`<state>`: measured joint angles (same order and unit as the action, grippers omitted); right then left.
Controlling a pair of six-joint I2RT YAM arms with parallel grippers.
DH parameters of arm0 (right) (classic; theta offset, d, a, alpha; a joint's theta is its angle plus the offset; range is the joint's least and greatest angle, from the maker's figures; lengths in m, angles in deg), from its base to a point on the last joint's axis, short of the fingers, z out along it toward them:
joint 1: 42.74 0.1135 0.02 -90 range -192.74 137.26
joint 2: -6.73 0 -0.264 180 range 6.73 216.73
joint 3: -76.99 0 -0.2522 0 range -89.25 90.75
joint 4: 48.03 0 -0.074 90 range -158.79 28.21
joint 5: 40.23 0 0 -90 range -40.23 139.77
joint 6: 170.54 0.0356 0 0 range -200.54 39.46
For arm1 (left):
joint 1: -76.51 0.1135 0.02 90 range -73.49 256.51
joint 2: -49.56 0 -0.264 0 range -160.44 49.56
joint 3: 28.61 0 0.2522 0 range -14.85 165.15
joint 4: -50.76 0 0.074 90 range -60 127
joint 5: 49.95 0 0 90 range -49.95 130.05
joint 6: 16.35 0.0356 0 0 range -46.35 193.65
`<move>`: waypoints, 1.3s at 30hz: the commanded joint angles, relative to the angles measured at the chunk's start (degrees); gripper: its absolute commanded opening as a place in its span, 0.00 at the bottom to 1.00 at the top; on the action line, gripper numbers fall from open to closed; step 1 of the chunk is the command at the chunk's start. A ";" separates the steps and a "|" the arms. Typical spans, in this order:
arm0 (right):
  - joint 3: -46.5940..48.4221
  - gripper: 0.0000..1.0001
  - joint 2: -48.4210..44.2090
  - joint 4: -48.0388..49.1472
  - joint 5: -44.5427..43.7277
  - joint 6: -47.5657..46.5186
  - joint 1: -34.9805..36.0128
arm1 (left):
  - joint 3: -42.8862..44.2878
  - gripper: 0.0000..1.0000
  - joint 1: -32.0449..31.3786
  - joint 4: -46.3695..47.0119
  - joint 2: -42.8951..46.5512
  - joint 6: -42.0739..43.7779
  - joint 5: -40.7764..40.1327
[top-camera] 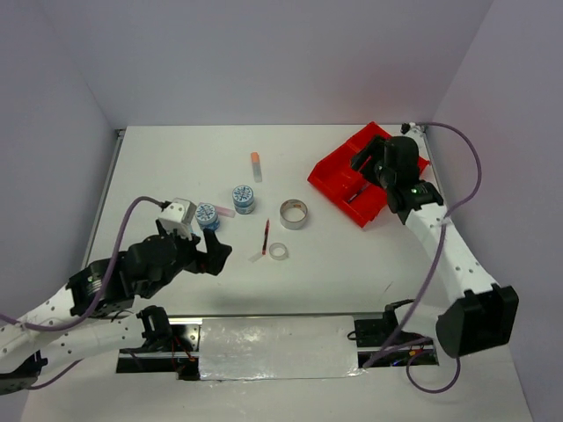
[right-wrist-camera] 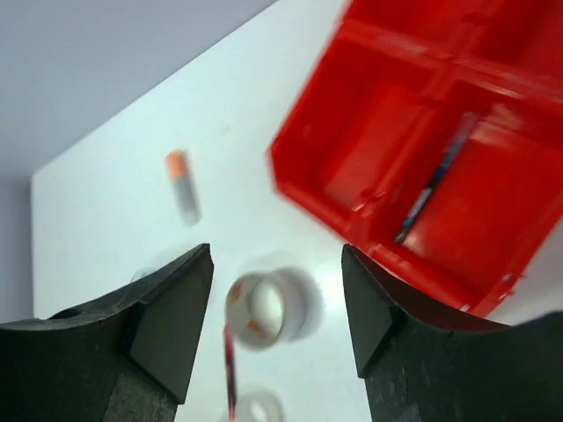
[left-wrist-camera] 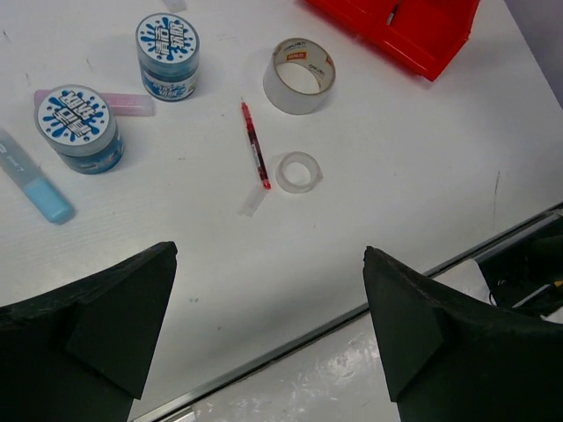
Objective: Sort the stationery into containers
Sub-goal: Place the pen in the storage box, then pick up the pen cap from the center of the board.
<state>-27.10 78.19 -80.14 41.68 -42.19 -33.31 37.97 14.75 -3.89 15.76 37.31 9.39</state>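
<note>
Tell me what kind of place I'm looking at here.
Probably a robotics lab test cell: a white table boxed in by bare walls, two robot arms bolted at its near edge, and a tape roll and divided red tray set out.

Our left arm (top-camera: 145, 264) and right arm (top-camera: 449, 255) are white links dotted with small dark holes, joined by bulky black housings. A purple cable (top-camera: 480, 167) trails along each. The left gripper (left-wrist-camera: 270, 253) and right gripper (right-wrist-camera: 277, 251) have matte black wedge fingers. A green light (top-camera: 413, 189), perhaps an indicator, glows on the right wrist.
</note>
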 commanded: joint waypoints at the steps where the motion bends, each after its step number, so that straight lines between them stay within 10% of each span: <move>1: 0.44 0.68 -5.52 -2.74 3.61 -7.66 5.67 | -0.70 0.99 -0.12 3.88 -4.77 -4.88 -3.18; 15: -10.64 0.61 -10.39 -7.14 -4.99 -2.76 33.19 | -2.88 0.99 7.26 9.32 -19.38 -12.81 -0.38; 21: -12.41 0.63 -10.73 -5.20 -5.70 -0.21 35.31 | -8.08 0.97 11.48 23.38 -26.39 0.82 16.14; 39: -15.30 0.66 -21.28 -10.92 -0.60 -6.62 35.31 | -0.96 0.89 12.44 21.28 -49.25 10.40 18.69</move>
<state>-41.26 57.30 -90.45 40.30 -47.02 1.75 34.47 26.42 17.07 -31.93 44.17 26.22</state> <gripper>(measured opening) 0.655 0.894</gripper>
